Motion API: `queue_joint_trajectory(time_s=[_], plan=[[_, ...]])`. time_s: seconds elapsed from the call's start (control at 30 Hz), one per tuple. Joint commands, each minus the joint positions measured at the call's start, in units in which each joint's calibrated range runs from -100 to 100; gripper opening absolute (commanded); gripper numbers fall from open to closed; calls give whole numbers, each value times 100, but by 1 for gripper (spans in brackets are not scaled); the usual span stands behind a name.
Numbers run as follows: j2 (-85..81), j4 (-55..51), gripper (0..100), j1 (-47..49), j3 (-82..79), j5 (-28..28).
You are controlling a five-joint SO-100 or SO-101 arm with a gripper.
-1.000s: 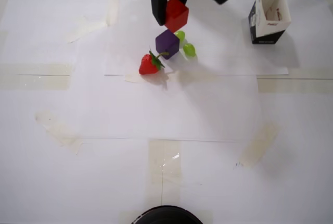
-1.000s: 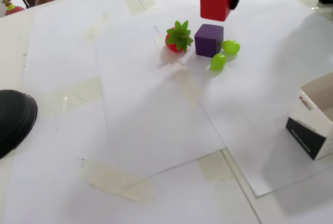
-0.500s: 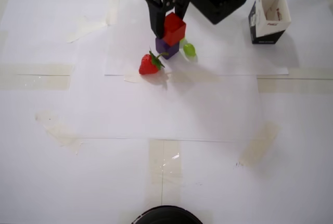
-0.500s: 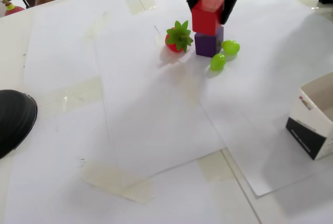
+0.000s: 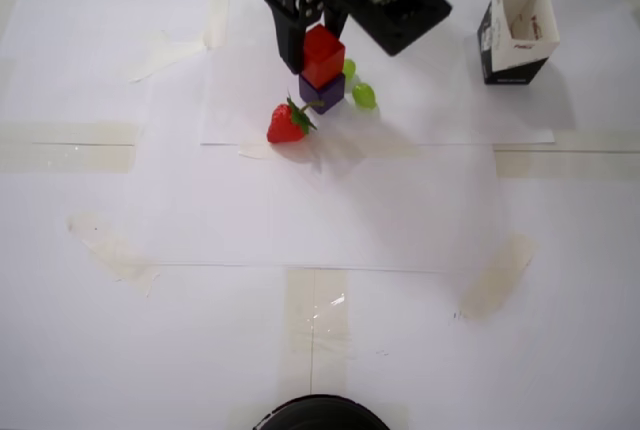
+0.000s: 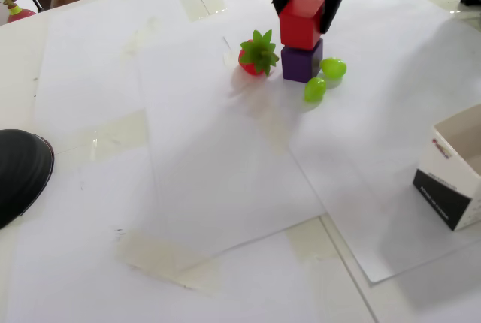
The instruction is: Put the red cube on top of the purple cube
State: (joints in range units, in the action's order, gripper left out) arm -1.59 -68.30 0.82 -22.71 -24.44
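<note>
Red cube (image 6: 301, 21): matte block resting on top of the purple cube, its faces turned a little out of line with the block below; also seen in the overhead view (image 5: 323, 55).
Purple cube (image 6: 301, 62): landmark for this entry; dark block standing on the paper, under the red cube; in the overhead view (image 5: 324, 94) only its lower part shows past the red cube.
Gripper (image 6: 304, 4): black, reaching down from the top edge of the fixed view, directly above the purple cube; one finger stands at each side of the red cube, right at its upper side faces. Whether the fingers press the cube or stand just clear of it cannot be told. In the overhead view (image 5: 312, 40) the arm's dark body covers the area just behind the stack.
Strawberry (image 6: 257, 56): red with green leaves, just beside the purple cube, to its left in the fixed view; lower left of it in the overhead view (image 5: 288, 121).
Green pieces: two small rounded glossy items, near the purple cube on its right in the fixed view, one (image 6: 333, 68) almost touching it, the other (image 6: 315, 89) a little nearer the camera.
Box (image 6: 455, 180): open-topped, black and white, well apart from the purple cube, at the fixed view's right edge; upper right in the overhead view (image 5: 515, 33).
Table (image 6: 225, 210): white paper sheets held with tape, under the purple cube.
</note>
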Motion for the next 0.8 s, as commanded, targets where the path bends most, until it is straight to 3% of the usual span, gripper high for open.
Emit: queue_joint_trajectory(time_s=[0.0, 0.77], plan=[[-56, 98, 5, 6, -10, 10], [-13, 335, 5, 87, -274, -117]])
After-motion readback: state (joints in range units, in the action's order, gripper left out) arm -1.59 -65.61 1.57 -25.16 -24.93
